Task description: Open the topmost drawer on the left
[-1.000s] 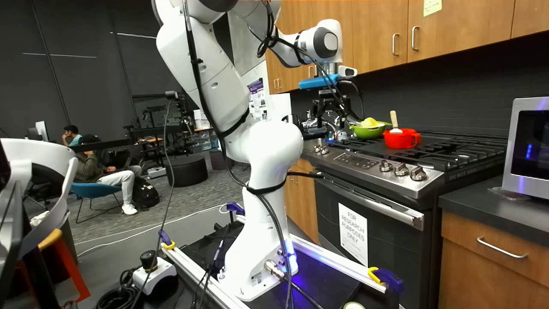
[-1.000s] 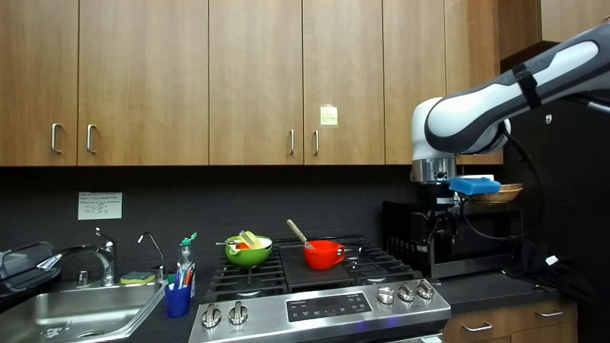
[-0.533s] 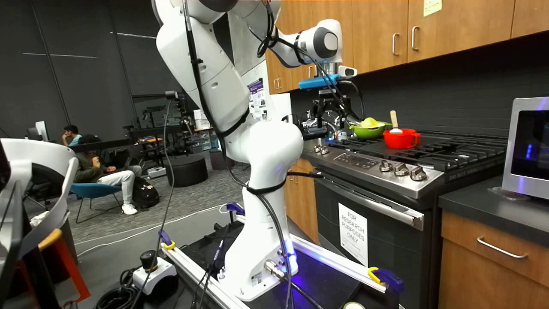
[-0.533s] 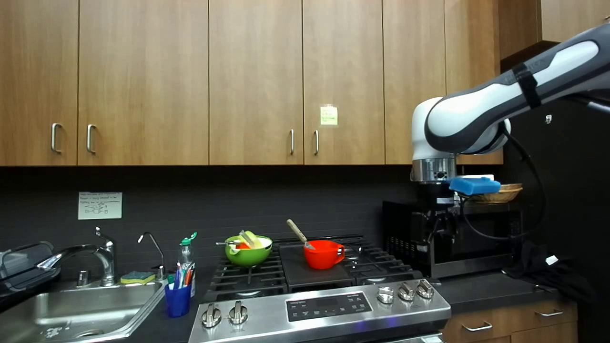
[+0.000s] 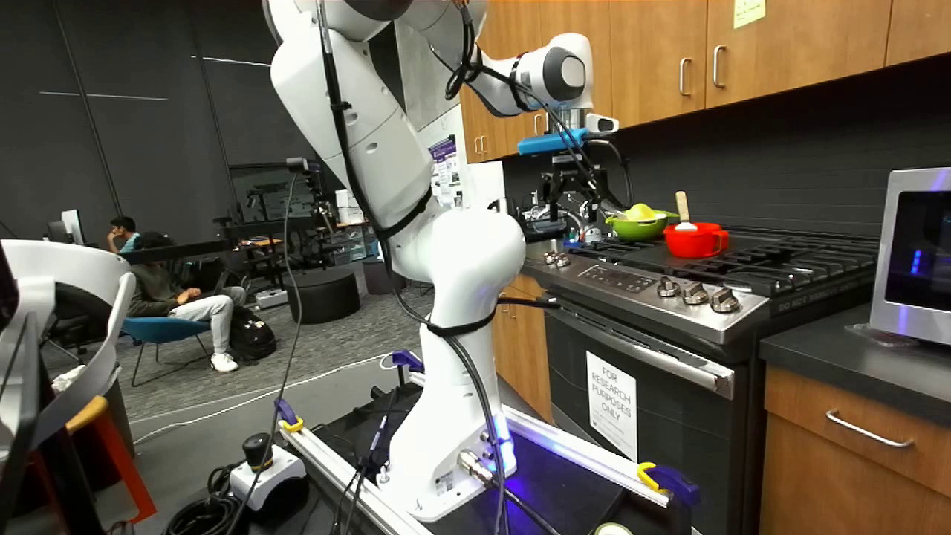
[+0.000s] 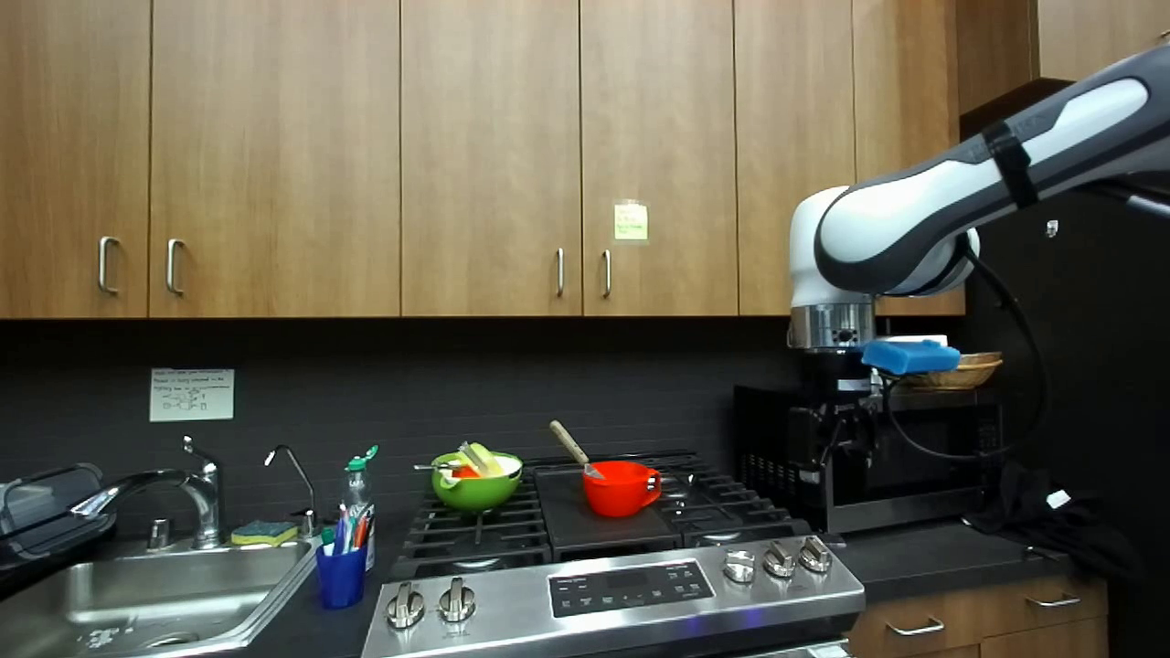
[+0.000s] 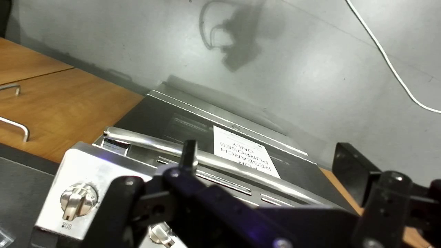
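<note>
The topmost drawer is a shallow brown wooden front under the dark counter beside the oven. It shows in both exterior views (image 5: 810, 405) (image 6: 951, 610) and at the left of the wrist view (image 7: 44, 141). Its front sits flush, so it looks closed. Its silver bar handle (image 5: 869, 432) runs horizontally and is cut off at the wrist view's edge (image 7: 15, 123). My gripper (image 5: 572, 206) hangs pointing down, high in front of the stove, well away from the drawer; it also shows in an exterior view (image 6: 841, 448). In the wrist view (image 7: 272, 162) its fingers are wide apart with nothing between them.
The oven handle (image 7: 234, 163) and stove knobs (image 7: 77, 201) lie below the gripper. A red pot (image 5: 695, 240) and a green bowl (image 5: 639, 225) stand on the stove. A microwave (image 5: 917, 260) stands on the counter above the drawer. Another drawer (image 6: 1015, 612) sits alongside.
The arm, gripper and drawer have not visibly moved. Only a seated person in the background has shifted an arm.
</note>
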